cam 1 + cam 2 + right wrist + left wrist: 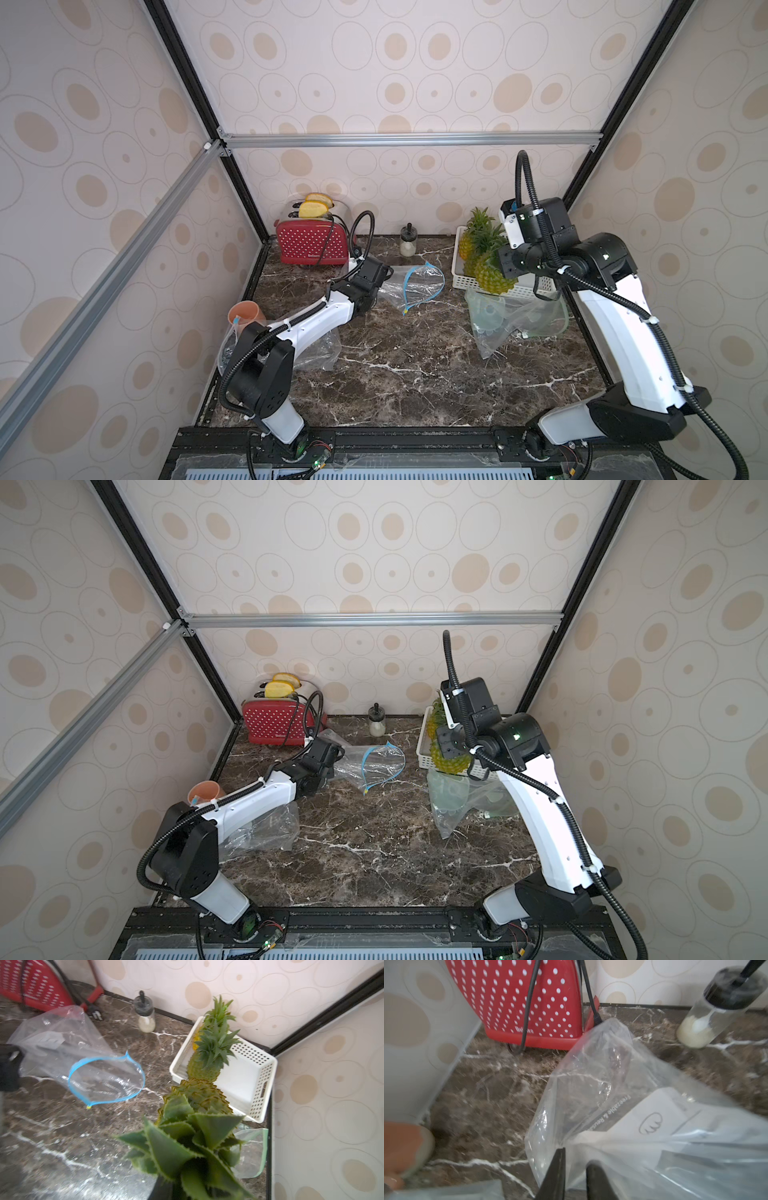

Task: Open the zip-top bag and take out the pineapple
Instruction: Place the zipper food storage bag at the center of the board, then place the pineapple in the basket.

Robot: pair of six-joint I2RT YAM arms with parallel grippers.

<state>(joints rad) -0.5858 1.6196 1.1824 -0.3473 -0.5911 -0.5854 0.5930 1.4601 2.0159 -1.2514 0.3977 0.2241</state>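
The likeliest mishap is losing the pineapple (494, 281): the right hand (510, 266) is pressed together on its leafy crown alone, so the heavy body hangs free, and a slippery or bending leaf could let it slide out. It hangs right at the front rim of the white basket (265, 1076), not squarely over it. A release here might let it strike the rim and roll off onto the green-tinted bag (498, 322) lying just below, or tip the light basket. Two other pineapples (202, 1068) already fill the basket's far side, so a careless lowering could knock them over as well. The zip-top bag (419, 278) lies empty on the surface (415, 365), its blue-edged mouth gaping toward the basket. The left hand (576, 1164) sits at the bag's closed end with its fingers a little spread. Film is bunched around the tips, and from the blurred wrist view it seems loose rather than pinched, though that is hard to confirm. If plastic clings there, pulling back would drag the bag along the surface away from the red toaster (311, 245) and its cord. The left arm lies low and stretched forward along the surface. The right arm rises steeply from its base, folds at the elbow, and bends the wrist down and inward over the basket's front corner.
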